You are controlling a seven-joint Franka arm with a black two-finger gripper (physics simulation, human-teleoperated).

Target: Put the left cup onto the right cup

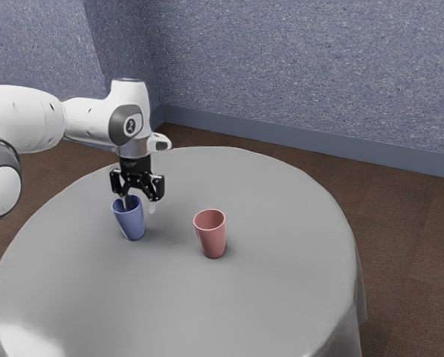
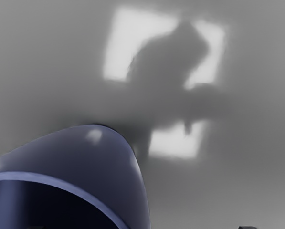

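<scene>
White arm (image 1: 88, 119), grey joint caps (image 1: 125, 123), perhaps logo; 2 black fingers (image 1: 124, 199).

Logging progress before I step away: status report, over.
Gripper open, low at rim of blue cup. It stands on table, not yet lifted. Pink cup upright, apart; nothing between them.

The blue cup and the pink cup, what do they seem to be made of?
Blue cup: probably smooth plastic, maybe glazed ceramic; even colour, with a soft highlight on its wall in the wrist view. Pink cup: likely the same material, satin finish; even colour, thin rim, no sharp shine.
</scene>
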